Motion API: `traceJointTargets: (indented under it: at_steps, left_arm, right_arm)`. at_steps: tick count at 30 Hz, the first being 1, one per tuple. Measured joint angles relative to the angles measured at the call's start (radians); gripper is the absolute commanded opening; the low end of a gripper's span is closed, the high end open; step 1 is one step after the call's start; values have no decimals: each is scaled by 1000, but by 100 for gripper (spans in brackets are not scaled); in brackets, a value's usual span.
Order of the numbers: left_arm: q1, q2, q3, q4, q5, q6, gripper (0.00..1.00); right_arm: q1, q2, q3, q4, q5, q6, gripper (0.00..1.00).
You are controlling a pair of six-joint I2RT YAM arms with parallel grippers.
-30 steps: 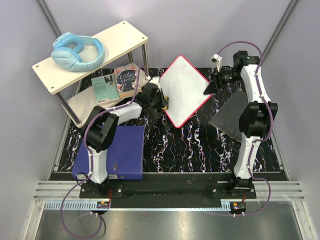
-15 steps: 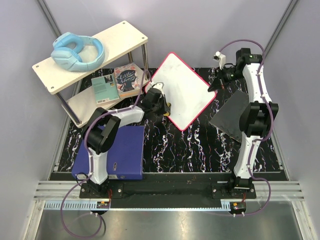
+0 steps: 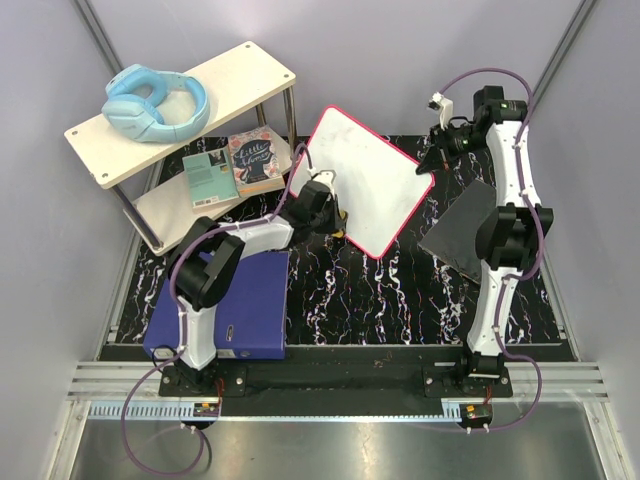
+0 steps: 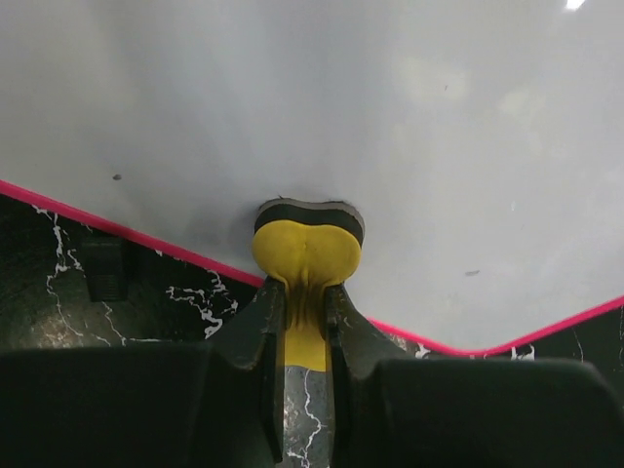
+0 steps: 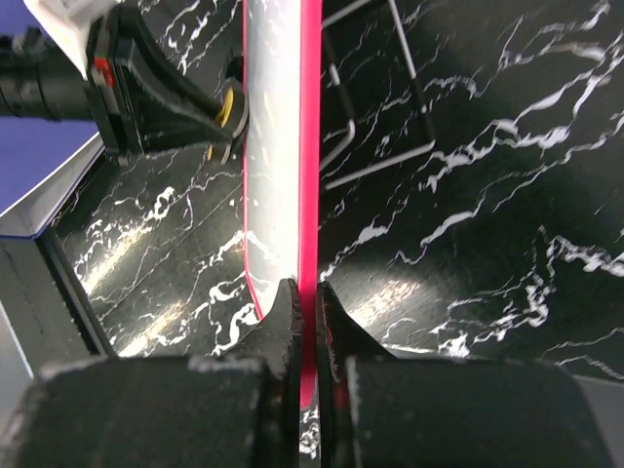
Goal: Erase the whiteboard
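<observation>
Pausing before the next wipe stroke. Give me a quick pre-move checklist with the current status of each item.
1. Board hold: right gripper shut on the whiteboard frame: ok.
2. Tool hold: left gripper shut on the yellow eraser: ok.
3. Contact: the eraser's dark pad looks pressed to the board face: ok.
4. Writing left: none visible, only tiny specks: ok.
5. Board's lower corner resting on the table: cannot tell.

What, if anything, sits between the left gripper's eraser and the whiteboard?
Nothing visible: the yellow eraser held by the left gripper meets the whiteboard near its pink edge, while the right gripper clamps its rim.
</observation>
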Motion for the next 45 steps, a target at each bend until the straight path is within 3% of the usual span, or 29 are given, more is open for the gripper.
traceJointTargets:
  at_steps: [21, 35, 45]
  left_arm:
    - [-6, -44, -99, 2, 3, 67, 0]
    - [0, -44, -96, -43, 0, 73, 0]
    - [30, -9, -13, -157, -13, 48, 0]
  right_arm:
    - [14, 34, 208, -21, -6, 72, 0]
    - [3, 45, 255, -21, -43, 131, 0]
    - [2, 50, 273, -18, -41, 163, 0]
